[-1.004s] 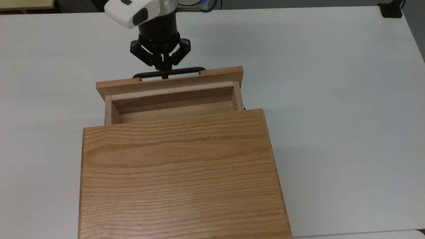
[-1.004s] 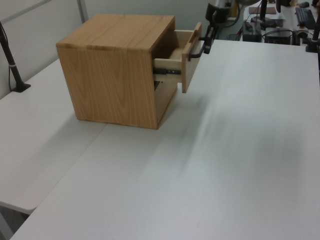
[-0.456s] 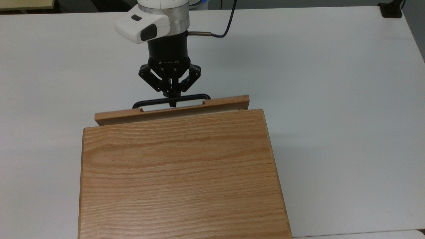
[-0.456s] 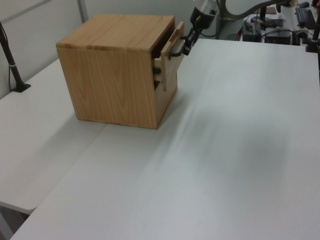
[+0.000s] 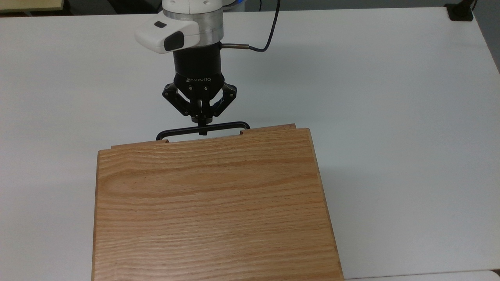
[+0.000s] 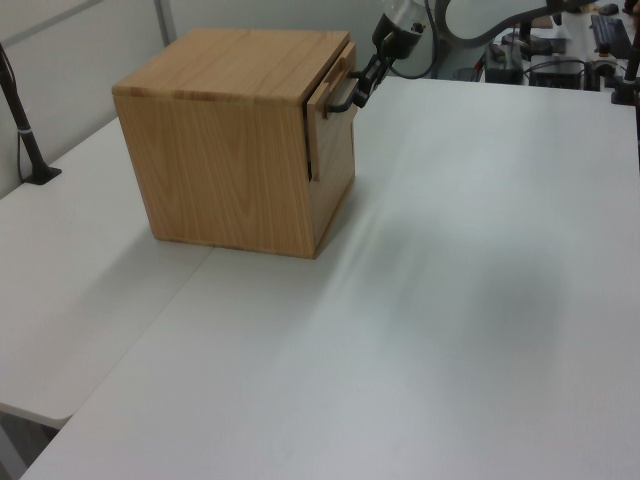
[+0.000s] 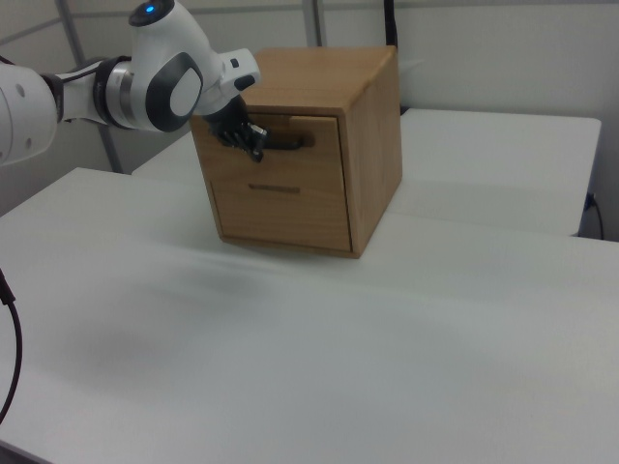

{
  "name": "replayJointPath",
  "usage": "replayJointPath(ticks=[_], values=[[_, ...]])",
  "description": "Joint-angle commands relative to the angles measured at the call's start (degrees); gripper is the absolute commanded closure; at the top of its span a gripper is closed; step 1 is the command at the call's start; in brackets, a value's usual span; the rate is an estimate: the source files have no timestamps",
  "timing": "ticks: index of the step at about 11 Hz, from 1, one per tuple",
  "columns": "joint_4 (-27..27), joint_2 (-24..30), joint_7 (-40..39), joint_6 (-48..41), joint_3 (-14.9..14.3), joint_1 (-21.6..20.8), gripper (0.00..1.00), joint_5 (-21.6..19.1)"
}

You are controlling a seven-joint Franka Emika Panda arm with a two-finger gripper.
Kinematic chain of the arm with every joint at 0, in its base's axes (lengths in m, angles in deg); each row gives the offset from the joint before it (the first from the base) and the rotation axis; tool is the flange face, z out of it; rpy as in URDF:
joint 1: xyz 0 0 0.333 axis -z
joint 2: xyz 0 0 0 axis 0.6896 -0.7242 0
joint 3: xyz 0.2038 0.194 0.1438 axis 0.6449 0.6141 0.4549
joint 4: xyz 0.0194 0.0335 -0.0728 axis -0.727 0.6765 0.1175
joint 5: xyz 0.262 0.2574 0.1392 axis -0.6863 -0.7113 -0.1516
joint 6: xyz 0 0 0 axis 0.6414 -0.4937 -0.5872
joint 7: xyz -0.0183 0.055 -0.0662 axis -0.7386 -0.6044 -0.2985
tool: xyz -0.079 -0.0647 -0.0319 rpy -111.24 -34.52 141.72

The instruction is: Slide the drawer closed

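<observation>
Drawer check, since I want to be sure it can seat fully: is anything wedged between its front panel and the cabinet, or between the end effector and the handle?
Nothing visible. The drawer sits almost flush with the cabinet, and the end effector is right at the handle.

White arm [image 7: 58, 97], grey joint cap, blue light; black Robotiq-marked end effector [image 5: 199, 117], black cable.

Light oak drawer [image 7: 290, 145], nearly closed, black bar handle [image 5: 203, 130] outward
</observation>
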Motion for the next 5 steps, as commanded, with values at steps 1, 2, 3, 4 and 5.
replayJointPath(ticks=[1, 2, 3, 4, 5], values=[[-5.89, -2.99, 2.31, 2.34, -0.65, -0.6, 1.0, 0.35], [-6.95, -3.87, 2.32, 3.22, -0.65, -0.6, 1.0, 0.35], [-7.57, -4.84, 2.32, 4.01, -0.65, -0.6, 1.0, 0.35], [-7.75, -5.37, 2.32, 4.8, -0.65, -0.6, 1.0, 0.7], [-7.75, -5.55, 2.32, 5.07, -0.65, -0.6, 1.0, 0.7]])
